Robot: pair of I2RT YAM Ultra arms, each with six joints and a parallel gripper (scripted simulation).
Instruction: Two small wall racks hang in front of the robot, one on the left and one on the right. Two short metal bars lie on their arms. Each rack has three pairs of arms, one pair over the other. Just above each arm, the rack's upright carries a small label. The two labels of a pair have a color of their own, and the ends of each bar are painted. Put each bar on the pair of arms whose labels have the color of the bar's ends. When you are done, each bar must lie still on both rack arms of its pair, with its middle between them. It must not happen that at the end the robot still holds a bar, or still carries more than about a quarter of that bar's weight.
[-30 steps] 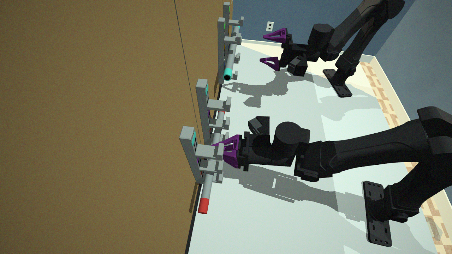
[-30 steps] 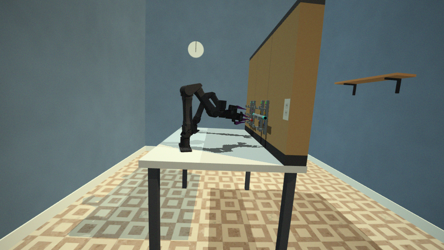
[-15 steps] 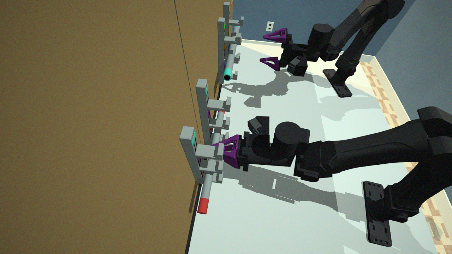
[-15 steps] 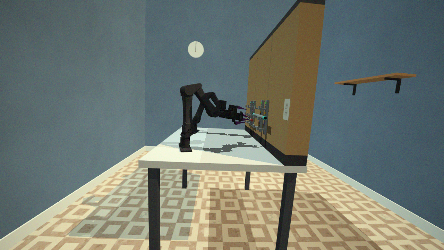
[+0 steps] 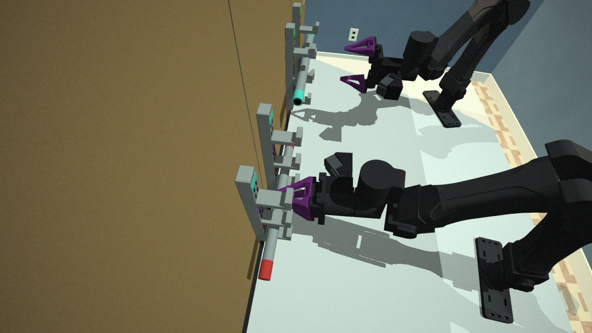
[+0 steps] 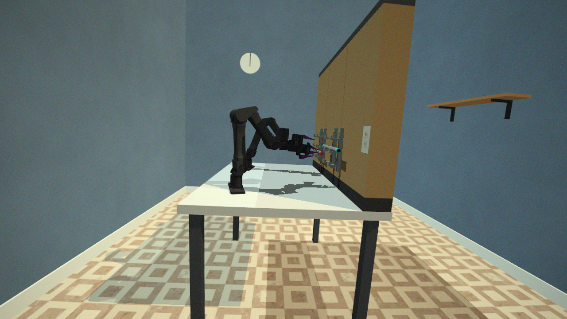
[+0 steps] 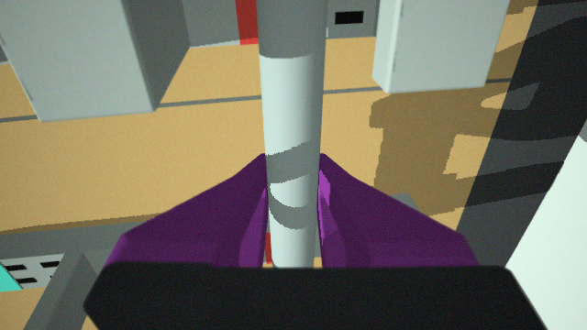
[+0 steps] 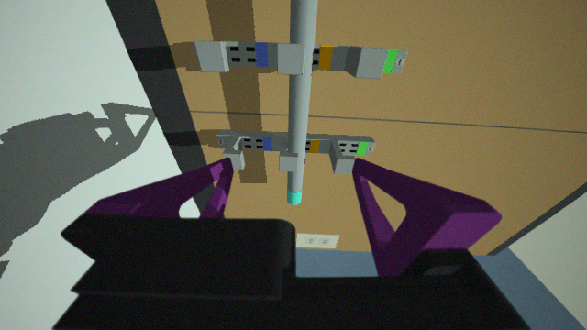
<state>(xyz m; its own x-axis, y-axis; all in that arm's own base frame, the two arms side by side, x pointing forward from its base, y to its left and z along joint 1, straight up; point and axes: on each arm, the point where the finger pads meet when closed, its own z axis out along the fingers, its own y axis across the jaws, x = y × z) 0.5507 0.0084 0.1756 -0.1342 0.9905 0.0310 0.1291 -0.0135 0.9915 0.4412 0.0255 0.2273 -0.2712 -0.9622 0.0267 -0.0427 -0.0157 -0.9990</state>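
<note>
Held crosswise in the narrowed left tool (image 5: 283,191) (image 6: 319,151) (image 7: 293,157), the red bar (image 5: 269,244) (image 6: 321,153) (image 7: 289,101) hangs at the left rack (image 5: 244,182) (image 7: 211,23), its long axis running along the wall and out to either side of the fingers. The tool grips it between the two uprights, with a red end showing beyond each. Below the grip sits the lowest rack arm (image 7: 440,46), the red label (image 7: 248,20) just above it; overhead is the middle arm (image 7: 78,60). That puts the matching pair beneath the tool, and the coming move is likely a short, level descent before release. Whether the bar touches metal cannot be told; a tilt could leave one end unsupported. The left arm is the nearer and the only one engaged. Across the wall, the right tool (image 5: 343,63) (image 8: 293,164) stands wide and empty, facing the cyan bar (image 5: 303,74) (image 6: 331,148) (image 8: 300,101), which lies ahead of it on the right rack (image 5: 289,62) (image 8: 339,60), across the gap between its fingers.
</note>
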